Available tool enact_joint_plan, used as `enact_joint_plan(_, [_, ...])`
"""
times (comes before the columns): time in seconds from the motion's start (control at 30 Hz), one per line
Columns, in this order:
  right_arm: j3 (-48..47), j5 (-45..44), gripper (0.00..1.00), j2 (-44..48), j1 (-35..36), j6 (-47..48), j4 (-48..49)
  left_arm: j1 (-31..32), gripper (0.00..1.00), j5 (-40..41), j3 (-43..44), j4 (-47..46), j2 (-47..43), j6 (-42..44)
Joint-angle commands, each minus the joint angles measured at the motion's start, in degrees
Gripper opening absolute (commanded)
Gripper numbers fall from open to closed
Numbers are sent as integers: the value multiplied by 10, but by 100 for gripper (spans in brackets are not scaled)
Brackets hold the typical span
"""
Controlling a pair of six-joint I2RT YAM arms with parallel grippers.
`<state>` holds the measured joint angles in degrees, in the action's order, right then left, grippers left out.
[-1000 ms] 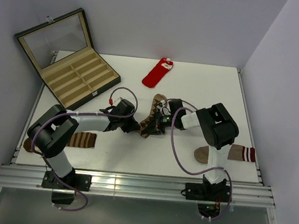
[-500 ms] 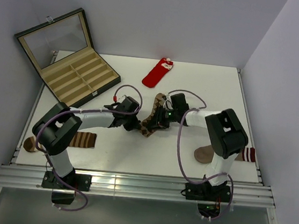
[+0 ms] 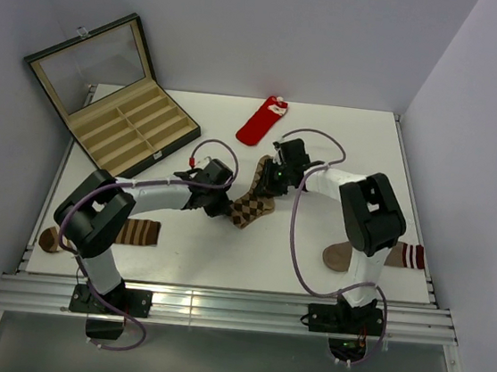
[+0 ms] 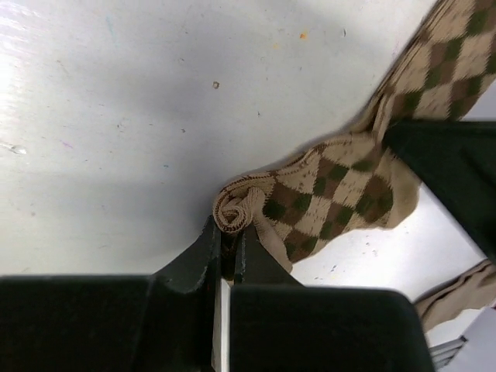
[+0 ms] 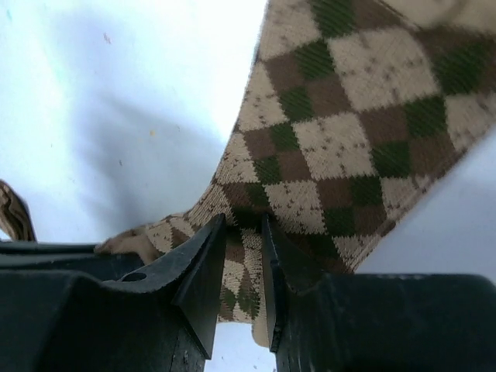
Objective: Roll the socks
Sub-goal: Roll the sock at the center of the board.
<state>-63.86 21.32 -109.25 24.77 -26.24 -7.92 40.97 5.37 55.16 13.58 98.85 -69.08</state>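
The argyle sock (image 3: 251, 206) lies mid-table, tan with dark brown diamonds. My left gripper (image 3: 222, 208) is at its left end. In the left wrist view the left gripper (image 4: 229, 232) is shut on the small rolled-up corner of the argyle sock (image 4: 333, 194). My right gripper (image 3: 267, 181) hovers over the sock's upper part. In the right wrist view the right gripper (image 5: 242, 225) stands narrowly open, with the argyle fabric (image 5: 341, 132) lying in the gap and beyond. The red sock (image 3: 261, 123) with its white cuff lies flat at the back, untouched.
An open display case (image 3: 129, 128) with tan compartments sits at the back left. A brown-and-cream striped sock (image 3: 135, 231) lies near the left arm's base. A plain tan-brown sock (image 3: 357, 255) with a striped cuff lies at the right front.
My left gripper has closed on the argyle sock's rolled end. My right gripper has opened and moved back along the sock toward its upper part.
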Motion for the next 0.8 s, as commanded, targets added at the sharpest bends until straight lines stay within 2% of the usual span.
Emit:
enact_joint_plan(0.0, [-34, -50, 33, -32, -4, 23, -41, 3, 0, 28, 23, 56, 9, 35])
enact_joint_plan(0.2, [-95, -80, 34, -72, -4, 33, -70, 3, 0, 35, 34, 86, 13, 68])
enact_joint_plan(0.37, [-102, -67, 36, -55, -4, 53, -61, 7, 0, 38, 54, 99, 34, 85])
enact_joint_plan(0.5, [-10, -62, 39, 31, 7, 77, 31, 7, 0, 40, 65, 106, 50, 79])
enact_joint_plan(0.67, [114, -81, 46, 155, 59, 96, 142, 7, 0, 40, 72, 110, 53, 70])
enact_joint_plan(0.77, [180, -98, 49, 197, 95, 102, 200, 7, 0, 42, 72, 111, 51, 67])
